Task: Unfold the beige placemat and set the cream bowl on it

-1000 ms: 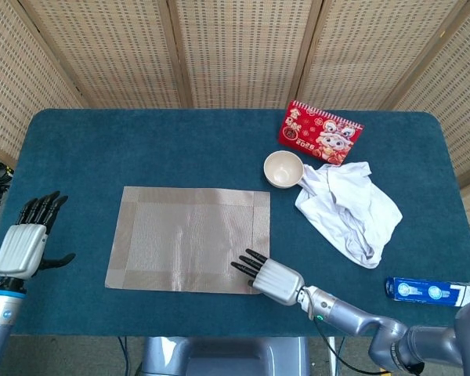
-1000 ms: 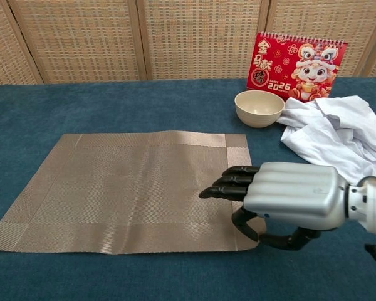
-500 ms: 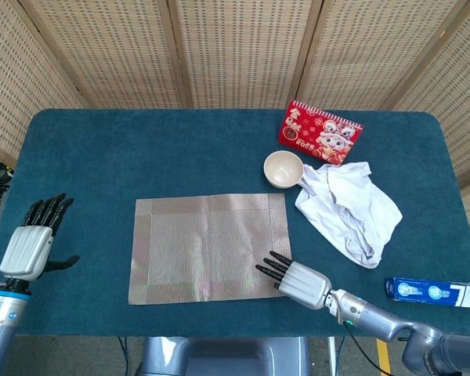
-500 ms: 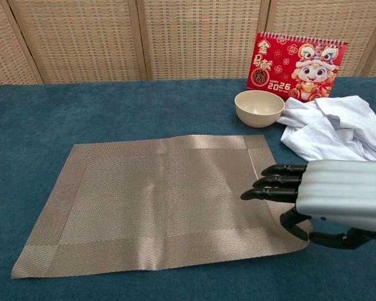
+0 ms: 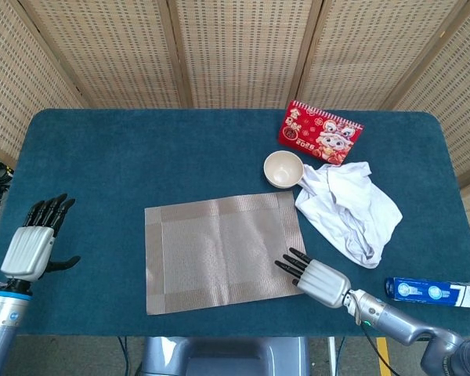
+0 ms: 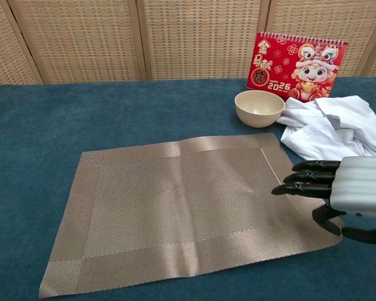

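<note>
The beige placemat (image 5: 219, 251) (image 6: 175, 200) lies spread flat on the blue table, slightly skewed. My right hand (image 5: 317, 278) (image 6: 344, 194) pinches its near right corner, fingers on top and thumb beneath the edge. The cream bowl (image 5: 283, 168) (image 6: 259, 107) stands upright and empty just beyond the mat's far right corner, apart from it. My left hand (image 5: 33, 243) hovers at the table's left edge with its fingers spread and nothing in it; only the head view shows it.
A red desk calendar (image 5: 319, 133) (image 6: 299, 63) stands behind the bowl. A crumpled white cloth (image 5: 348, 207) (image 6: 335, 128) lies right of the bowl and mat, close to my right hand. A blue tube (image 5: 431, 291) lies at the near right edge.
My right hand has moved right along the near edge, dragging the placemat with it. The mat has shifted right and turned a little. The left hand barely moved.
</note>
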Controlling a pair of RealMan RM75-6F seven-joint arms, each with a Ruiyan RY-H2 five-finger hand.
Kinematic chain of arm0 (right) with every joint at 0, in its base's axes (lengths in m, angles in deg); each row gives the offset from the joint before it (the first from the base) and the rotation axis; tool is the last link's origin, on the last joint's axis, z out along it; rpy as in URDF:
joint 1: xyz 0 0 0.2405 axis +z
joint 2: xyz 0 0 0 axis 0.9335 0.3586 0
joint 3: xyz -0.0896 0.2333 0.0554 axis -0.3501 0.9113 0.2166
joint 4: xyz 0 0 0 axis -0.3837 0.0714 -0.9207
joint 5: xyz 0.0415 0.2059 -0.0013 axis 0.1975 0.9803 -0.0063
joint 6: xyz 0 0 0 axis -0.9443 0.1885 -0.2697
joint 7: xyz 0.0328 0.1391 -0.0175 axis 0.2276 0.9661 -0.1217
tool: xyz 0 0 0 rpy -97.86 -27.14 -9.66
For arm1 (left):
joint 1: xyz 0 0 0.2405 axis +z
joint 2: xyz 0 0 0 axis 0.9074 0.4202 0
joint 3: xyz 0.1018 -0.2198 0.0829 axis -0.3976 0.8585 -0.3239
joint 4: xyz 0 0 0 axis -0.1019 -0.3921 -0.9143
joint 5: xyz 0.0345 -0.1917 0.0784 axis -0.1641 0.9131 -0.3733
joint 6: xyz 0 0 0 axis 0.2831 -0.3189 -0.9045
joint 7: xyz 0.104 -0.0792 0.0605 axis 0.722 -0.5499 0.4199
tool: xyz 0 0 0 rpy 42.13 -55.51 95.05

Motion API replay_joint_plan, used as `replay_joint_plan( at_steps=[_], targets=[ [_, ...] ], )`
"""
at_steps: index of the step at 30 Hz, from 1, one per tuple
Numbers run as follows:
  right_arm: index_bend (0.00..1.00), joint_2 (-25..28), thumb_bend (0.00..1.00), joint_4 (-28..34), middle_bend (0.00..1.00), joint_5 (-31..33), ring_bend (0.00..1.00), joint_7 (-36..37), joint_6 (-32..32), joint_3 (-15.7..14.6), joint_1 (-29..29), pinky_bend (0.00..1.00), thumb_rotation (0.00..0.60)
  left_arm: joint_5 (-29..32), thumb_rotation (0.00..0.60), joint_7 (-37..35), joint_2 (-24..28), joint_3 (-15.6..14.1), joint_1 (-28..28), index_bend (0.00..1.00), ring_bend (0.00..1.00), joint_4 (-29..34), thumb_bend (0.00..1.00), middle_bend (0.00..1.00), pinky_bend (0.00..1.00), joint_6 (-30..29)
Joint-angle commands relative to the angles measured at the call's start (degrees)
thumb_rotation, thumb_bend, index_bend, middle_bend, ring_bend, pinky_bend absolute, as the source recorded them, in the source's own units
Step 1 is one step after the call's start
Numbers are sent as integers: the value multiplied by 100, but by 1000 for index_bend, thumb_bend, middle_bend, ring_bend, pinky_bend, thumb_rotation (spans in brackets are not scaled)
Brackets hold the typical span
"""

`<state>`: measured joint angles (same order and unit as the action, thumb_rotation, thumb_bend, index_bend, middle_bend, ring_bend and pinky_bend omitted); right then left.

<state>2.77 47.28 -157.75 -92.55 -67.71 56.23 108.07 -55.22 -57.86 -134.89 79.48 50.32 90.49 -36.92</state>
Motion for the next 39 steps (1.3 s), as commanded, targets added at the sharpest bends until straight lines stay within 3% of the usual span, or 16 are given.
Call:
replay_joint_plan(
  at_steps=[1,8,10,12,14,16,23,28,32,39],
  targets=[
    [678,-1,654,2,74,-11,0,46,-33,-17,-63,0,600,-2,600,3,1,-2,2,0,0,4,0,0,0,-2],
    [670,-45,655,100,68,-111,0,3,-41,-14,-128,0,600,-6,600,12,3,-5,4,0,0,18,0,0,0,-6],
    [618,-59,637,143,54,-97,0,-8,-33,12,-144,0,600,-7,600,5,5,-6,5,0,0,19,0,0,0,-4],
    [428,-53,522,195,22,-78,0,2,-14,28,-151,0,600,-5,600,-5,11,-3,7,0,0,19,0,0,0,-7],
    [191,-17,280,253,0,-77,0,-43,-16,61,-151,0,600,1,600,-25,19,4,8,0,0,18,0,0,0,-9],
    [136,14,155,319,0,-23,0,-99,-83,155,-173,0,600,5,600,-40,25,7,8,0,0,14,0,0,0,-8],
    [145,211,90,532,0,377,0,-21,-418,878,-82,0,600,26,600,-111,52,24,9,0,0,2,0,0,0,1],
    [202,211,89,489,0,1297,0,97,91,1658,281,0,600,63,600,-152,70,45,10,0,0,-14,0,0,0,5],
    [238,-401,89,-279,0,2825,0,-118,1130,2483,837,0,600,192,600,-172,65,101,-4,0,0,-68,0,0,0,33],
    [259,-1128,89,-1150,0,3858,0,-391,1598,2852,1200,0,600,347,600,-176,56,151,-31,0,0,-139,0,0,0,97]
  ],
)
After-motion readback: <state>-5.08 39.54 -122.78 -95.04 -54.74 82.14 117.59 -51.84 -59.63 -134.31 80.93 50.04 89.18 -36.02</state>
